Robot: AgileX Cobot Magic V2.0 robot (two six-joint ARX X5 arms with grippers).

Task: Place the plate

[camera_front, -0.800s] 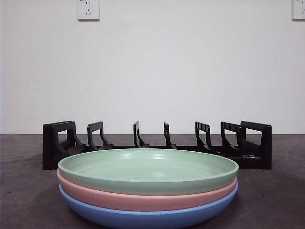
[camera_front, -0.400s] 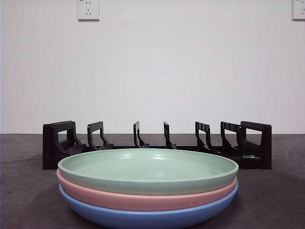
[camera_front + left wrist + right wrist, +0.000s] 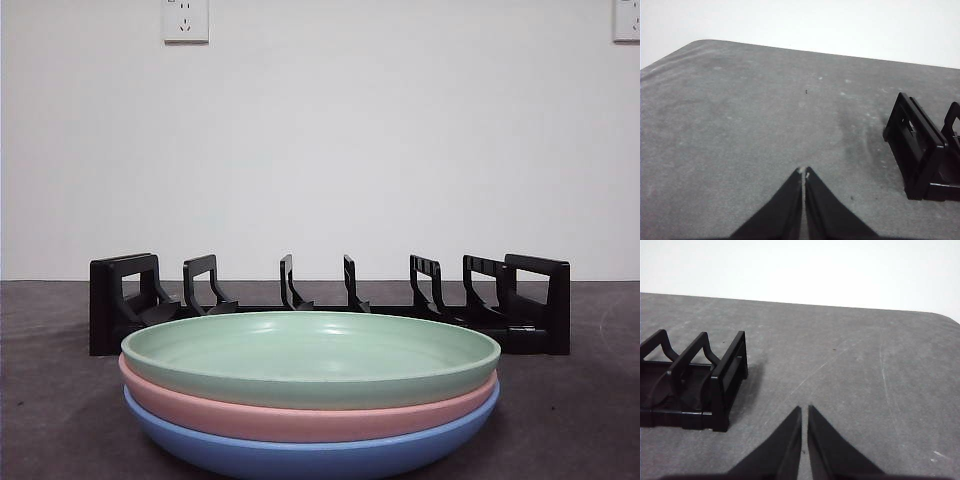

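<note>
Three plates sit stacked on the grey desk [image 3: 60, 420] close to the front camera: a green plate [image 3: 310, 352] on top, a pink plate [image 3: 300, 418] under it and a blue plate [image 3: 310, 455] at the bottom. Behind the stack stands a black dish rack [image 3: 330, 305] with upright dividers, none holding a plate. The left pincer [image 3: 804, 173] hangs over bare desk beside one end of the rack, jaws closed together, gripping nothing. The right pincer [image 3: 804, 410] hangs near the rack's other end, jaws nearly touching, also holding nothing.
</note>
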